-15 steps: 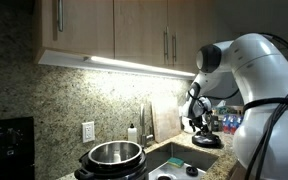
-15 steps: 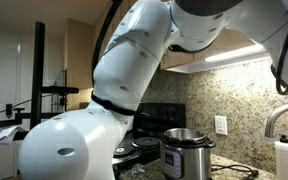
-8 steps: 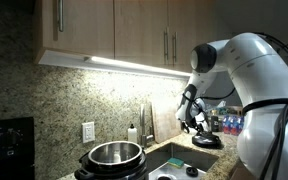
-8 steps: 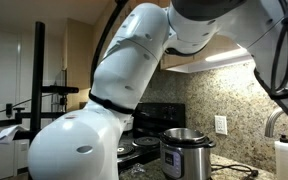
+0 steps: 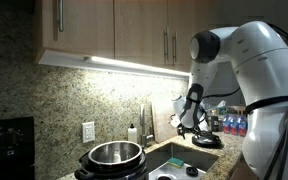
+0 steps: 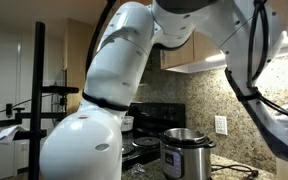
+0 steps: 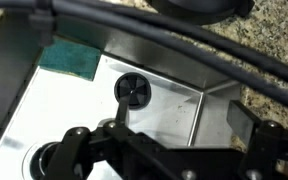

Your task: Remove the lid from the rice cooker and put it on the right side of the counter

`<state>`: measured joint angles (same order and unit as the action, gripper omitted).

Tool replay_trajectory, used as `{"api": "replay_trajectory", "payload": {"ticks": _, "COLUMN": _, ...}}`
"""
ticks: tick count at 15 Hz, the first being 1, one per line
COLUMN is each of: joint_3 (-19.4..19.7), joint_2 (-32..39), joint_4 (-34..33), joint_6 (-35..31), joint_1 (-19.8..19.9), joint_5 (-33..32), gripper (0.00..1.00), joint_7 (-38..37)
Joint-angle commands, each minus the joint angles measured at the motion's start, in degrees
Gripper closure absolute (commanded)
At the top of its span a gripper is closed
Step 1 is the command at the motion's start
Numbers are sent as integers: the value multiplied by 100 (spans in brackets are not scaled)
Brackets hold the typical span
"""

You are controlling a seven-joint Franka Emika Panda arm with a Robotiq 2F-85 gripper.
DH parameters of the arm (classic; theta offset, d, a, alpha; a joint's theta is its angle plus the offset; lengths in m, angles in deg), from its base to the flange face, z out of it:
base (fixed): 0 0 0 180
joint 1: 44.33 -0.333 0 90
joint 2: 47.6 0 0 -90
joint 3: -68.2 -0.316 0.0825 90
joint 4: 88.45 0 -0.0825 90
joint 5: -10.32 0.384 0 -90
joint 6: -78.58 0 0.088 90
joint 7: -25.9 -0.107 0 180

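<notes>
We see the round black domed lid [image 5: 207, 142] lying on the speckled beige-brown granite counter [image 7: 282, 35], beyond the steel sink [image 7: 69, 115] and near some water bottles [image 5: 231, 125]. The black Robotiq gripper [image 5: 191, 124] hangs just left of it, jaws spread wide and empty. The squat silver rice cooker [image 5: 110, 160] stands uncovered, with open air overhead. Its front panel [image 6: 181, 160] is too small to read.

A strip light [image 5: 134, 66] above the rice cooker [image 5: 112, 157] is washing the backsplash [image 5: 54, 105] brightly and glinting on its steel rim. In the wrist view, near cables [image 7: 104, 15] are blurring darkly.
</notes>
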<state>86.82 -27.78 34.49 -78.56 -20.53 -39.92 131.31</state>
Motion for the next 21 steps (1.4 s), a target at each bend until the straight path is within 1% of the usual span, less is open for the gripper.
{"api": "replay_trajectory", "payload": {"ticks": 1, "joint_3": 207, "joint_2": -418, "joint_4": 794, "joint_6": -714, "joint_1": -153, "joint_5": -1204, "gripper": 0, "joint_7": -55}}
{"api": "replay_trajectory", "payload": {"ticks": 3, "joint_3": 261, "joint_2": -494, "joint_4": 983, "joint_6": -1026, "joint_1": -192, "joint_5": -2006, "gripper": 0, "joint_7": -151}}
{"api": "replay_trajectory", "payload": {"ticks": 5, "joint_3": 371, "joint_2": -494, "joint_4": 962, "joint_6": -1276, "joint_1": -208, "joint_5": -2788, "gripper": 0, "joint_7": -117}}
{"api": "replay_trajectory", "payload": {"ticks": 6, "joint_3": 118, "joint_2": -291, "joint_4": 798, "joint_6": -1002, "joint_1": -61, "joint_5": -2228, "gripper": 0, "joint_7": -65}}
{"api": "replay_trajectory", "payload": {"ticks": 7, "joint_3": 125, "joint_2": -299, "joint_4": 811, "joint_6": -1019, "joint_1": -56, "joint_5": -2304, "gripper": 0, "joint_7": -78}}
{"api": "replay_trajectory", "payload": {"ticks": 13, "joint_3": 94, "joint_2": -278, "joint_4": 792, "joint_6": -1007, "joint_1": -55, "joint_5": -2288, "gripper": 0, "joint_7": -77}}
{"api": "replay_trajectory", "payload": {"ticks": 14, "joint_3": 64, "joint_2": -317, "joint_4": 857, "joint_6": -1003, "joint_1": -130, "joint_5": -2399, "gripper": 0, "joint_7": -97}}
{"api": "replay_trajectory", "payload": {"ticks": 15, "joint_3": 91, "joint_2": -457, "joint_4": 929, "joint_6": -936, "joint_1": -211, "joint_5": -2640, "gripper": 0, "joint_7": -130}}
{"api": "replay_trajectory", "payload": {"ticks": 16, "joint_3": 72, "joint_2": -624, "joint_4": 1063, "joint_6": -965, "joint_1": -241, "joint_5": -2826, "gripper": 0, "joint_7": -3}}
{"api": "replay_trajectory", "payload": {"ticks": 17, "joint_3": 174, "joint_2": -837, "joint_4": 1215, "joint_6": -936, "joint_1": -391, "joint_5": -3191, "gripper": 0, "joint_7": -65}}
{"api": "replay_trajectory", "payload": {"ticks": 18, "joint_3": 181, "joint_2": -1004, "joint_4": 1338, "joint_6": -974, "joint_1": -440, "joint_5": -3519, "gripper": 0, "joint_7": -36}}
{"api": "replay_trajectory", "payload": {"ticks": 20, "joint_3": 186, "joint_2": -1409, "joint_4": 1649, "joint_6": -1133, "joint_1": -490, "joint_5": -4215, "gripper": 0, "joint_7": 36}}
{"api": "replay_trajectory", "payload": {"ticks": 21, "joint_3": 97, "joint_2": -1654, "joint_4": 1847, "joint_6": -1224, "joint_1": -411, "joint_5": -4481, "gripper": 0, "joint_7": 156}}
